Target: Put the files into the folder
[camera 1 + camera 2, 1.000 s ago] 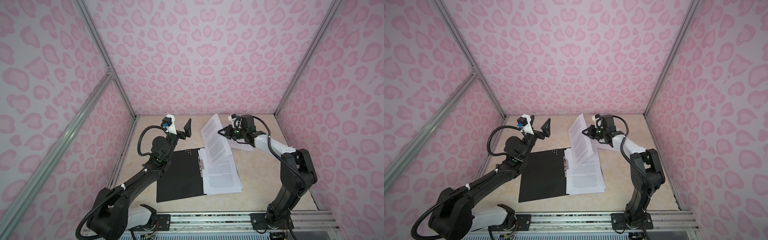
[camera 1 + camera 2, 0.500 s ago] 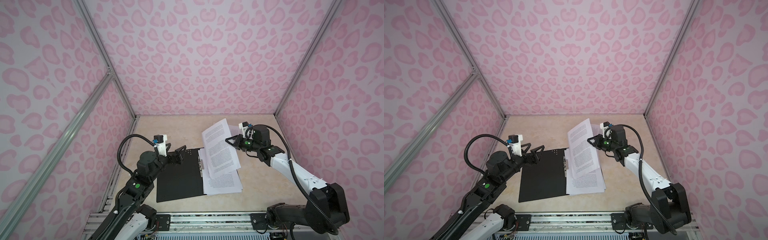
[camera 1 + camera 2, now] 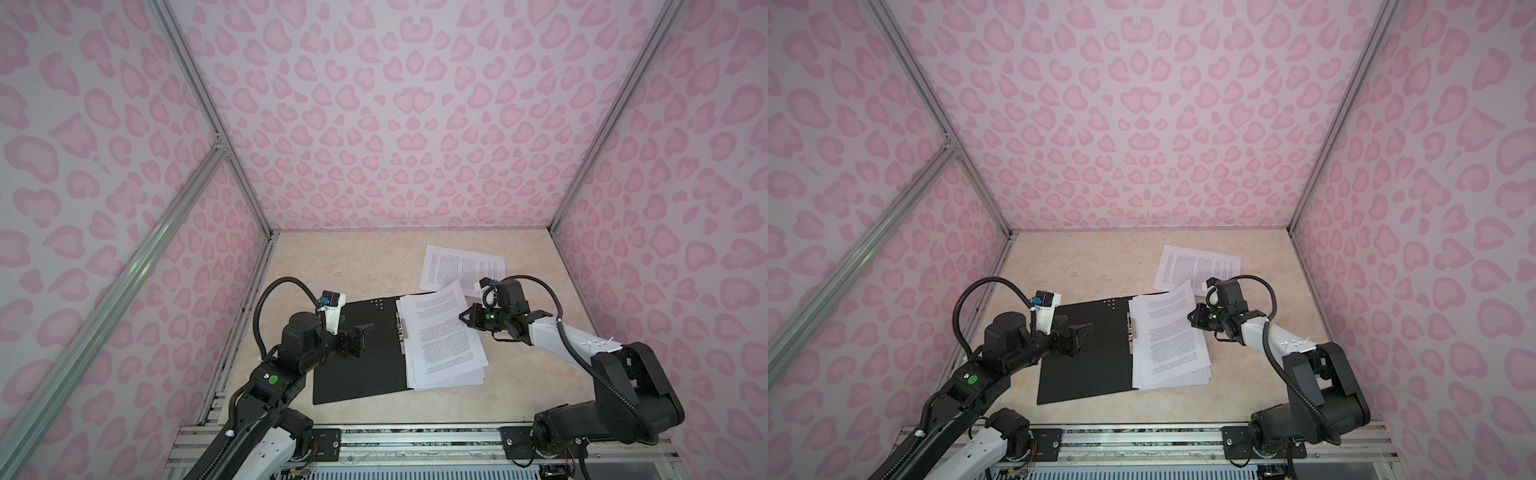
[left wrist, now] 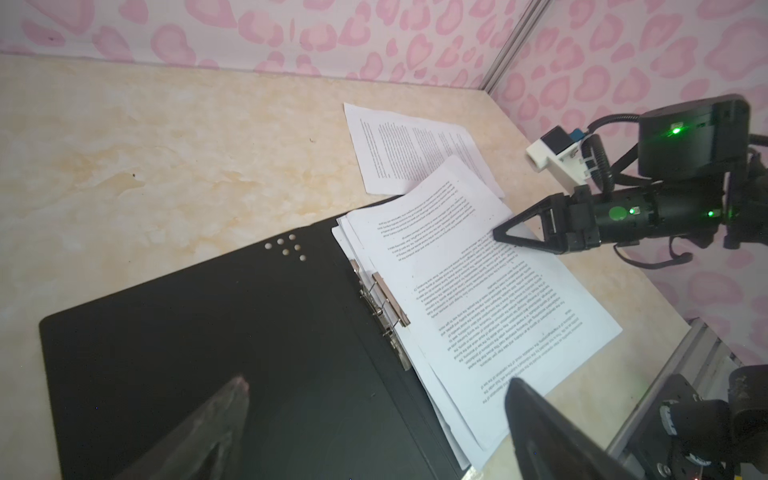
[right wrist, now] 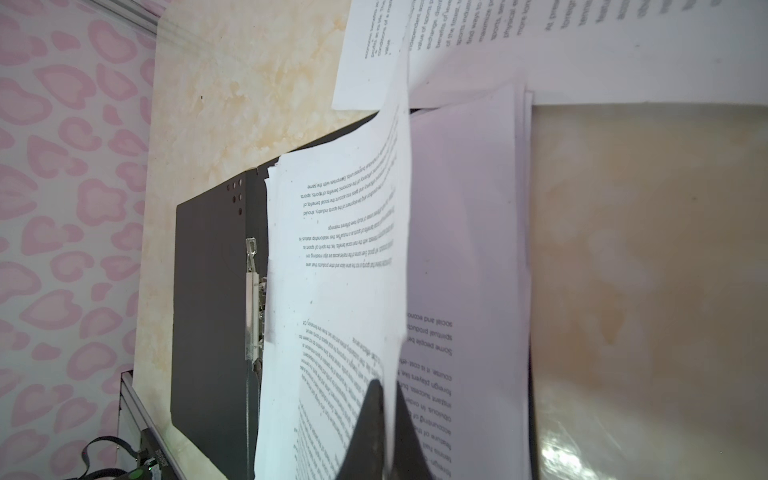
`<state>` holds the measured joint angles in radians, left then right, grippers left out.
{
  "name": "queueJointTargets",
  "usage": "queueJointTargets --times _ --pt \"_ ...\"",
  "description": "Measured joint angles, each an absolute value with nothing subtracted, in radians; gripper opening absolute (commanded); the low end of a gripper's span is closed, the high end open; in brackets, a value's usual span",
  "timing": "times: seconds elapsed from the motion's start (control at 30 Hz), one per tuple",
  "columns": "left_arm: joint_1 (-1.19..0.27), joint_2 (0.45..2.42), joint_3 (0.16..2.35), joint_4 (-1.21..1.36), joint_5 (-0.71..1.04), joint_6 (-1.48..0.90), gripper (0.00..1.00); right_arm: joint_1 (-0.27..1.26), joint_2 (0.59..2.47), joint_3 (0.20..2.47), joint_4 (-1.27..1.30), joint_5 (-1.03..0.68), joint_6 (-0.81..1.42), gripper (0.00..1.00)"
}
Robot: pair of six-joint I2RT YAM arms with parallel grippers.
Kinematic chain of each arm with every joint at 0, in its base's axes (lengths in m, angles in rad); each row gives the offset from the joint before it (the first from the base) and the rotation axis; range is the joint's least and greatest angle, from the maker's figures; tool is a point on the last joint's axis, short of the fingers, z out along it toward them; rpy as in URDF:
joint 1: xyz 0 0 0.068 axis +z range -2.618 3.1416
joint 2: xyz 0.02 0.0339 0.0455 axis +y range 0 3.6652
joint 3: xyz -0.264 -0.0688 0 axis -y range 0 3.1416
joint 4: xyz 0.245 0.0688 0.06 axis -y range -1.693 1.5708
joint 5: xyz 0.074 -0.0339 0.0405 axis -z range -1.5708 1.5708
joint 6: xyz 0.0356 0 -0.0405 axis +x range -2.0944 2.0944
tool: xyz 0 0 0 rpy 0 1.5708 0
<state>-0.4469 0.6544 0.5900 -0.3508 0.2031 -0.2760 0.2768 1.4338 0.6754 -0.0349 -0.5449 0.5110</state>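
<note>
Your right claw [image 3: 463,318] pinches the top white printed paper sheet [image 3: 434,332], left claw [image 3: 1072,327] gapes wide; let go now and it may settle skewed off the open black folder [image 3: 357,374].

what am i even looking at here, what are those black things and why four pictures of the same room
These are two robot arms mounted at the near edge of a table. Two pictures look down from above, side by side; the other two come from small cameras on each arm's wrist. On the table lies an open folder, black inside, with a stack of printed sheets on the half nearer the right arm, and one loose sheet farther back. The right arm's fingers are shut on the edge of the top sheet. The left arm's fingers are open above the folder, holding nothing.
</note>
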Motion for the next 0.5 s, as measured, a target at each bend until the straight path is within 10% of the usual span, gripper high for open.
queueJointTargets --times 0.5 --pt "-0.447 0.671 0.590 -0.361 0.228 -0.268 0.98 0.279 1.475 0.620 0.038 -0.546 0.474 0.00"
